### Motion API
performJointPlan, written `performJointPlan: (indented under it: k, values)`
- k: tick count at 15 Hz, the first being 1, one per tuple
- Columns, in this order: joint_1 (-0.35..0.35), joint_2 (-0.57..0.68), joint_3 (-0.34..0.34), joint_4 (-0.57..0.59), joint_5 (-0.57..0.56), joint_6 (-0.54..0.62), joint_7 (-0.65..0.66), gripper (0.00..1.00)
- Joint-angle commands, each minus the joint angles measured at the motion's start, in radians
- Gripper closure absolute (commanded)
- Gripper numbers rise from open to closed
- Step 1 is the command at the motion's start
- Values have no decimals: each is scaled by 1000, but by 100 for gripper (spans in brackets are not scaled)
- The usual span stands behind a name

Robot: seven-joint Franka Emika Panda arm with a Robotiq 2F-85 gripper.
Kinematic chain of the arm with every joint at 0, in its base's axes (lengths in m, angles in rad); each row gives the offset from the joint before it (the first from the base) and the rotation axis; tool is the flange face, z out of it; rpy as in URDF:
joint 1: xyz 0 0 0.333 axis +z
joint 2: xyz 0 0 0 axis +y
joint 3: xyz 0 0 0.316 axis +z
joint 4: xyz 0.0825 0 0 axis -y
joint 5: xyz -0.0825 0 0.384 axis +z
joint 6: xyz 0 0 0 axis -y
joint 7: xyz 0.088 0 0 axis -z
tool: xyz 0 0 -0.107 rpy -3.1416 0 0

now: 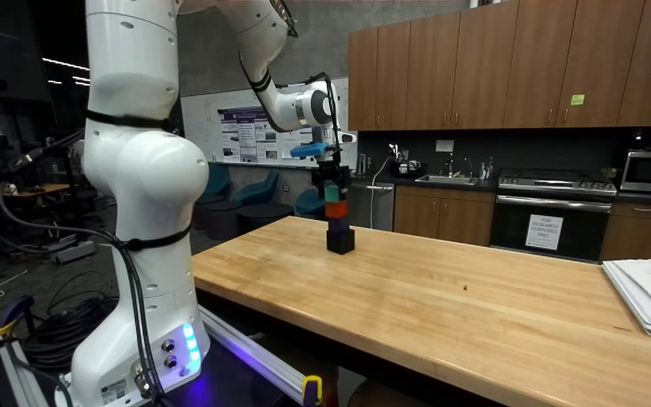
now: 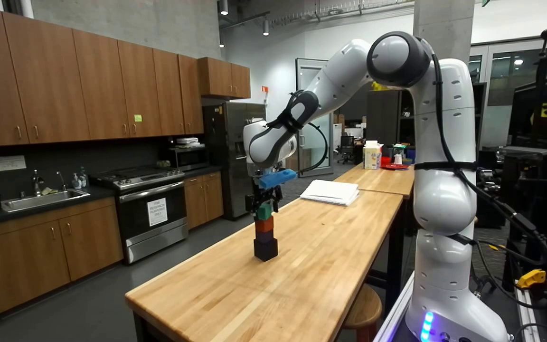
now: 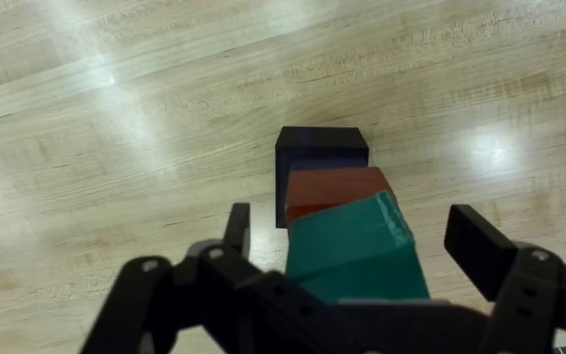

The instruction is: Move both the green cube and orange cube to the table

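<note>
A stack of cubes stands upright on the wooden table [image 1: 416, 305]. The green cube [image 1: 331, 193] is on top, turned slightly against the orange cube [image 1: 336, 210] right under it. In the wrist view the green cube [image 3: 347, 241] hides part of the orange cube [image 3: 337, 186]. Both also show in an exterior view, green cube [image 2: 264, 211] above orange cube [image 2: 264, 224]. My gripper [image 3: 356, 236] is open, pointing down, with one finger on each side of the green cube. Gaps show between the cube and both fingertips in the wrist view.
Below the orange cube are a dark purple cube [image 1: 337, 224] and a larger black cube [image 1: 341, 242] that rests on the table. A stack of papers [image 2: 330, 191] lies at one end of the table. A wooden stool [image 2: 366, 304] stands beside it.
</note>
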Motion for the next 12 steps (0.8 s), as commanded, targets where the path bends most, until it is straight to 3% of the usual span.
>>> performJointPlan:
  k: [1,9,10,12]
  values:
    - [11,21,-21,21,-20,5,-3,0]
    - [18,59,-26,37,-8,9,-6,1]
    - [20,64,-26,39,-5,7,-7,25]
    - [23,69,-26,41,-4,10,-8,27]
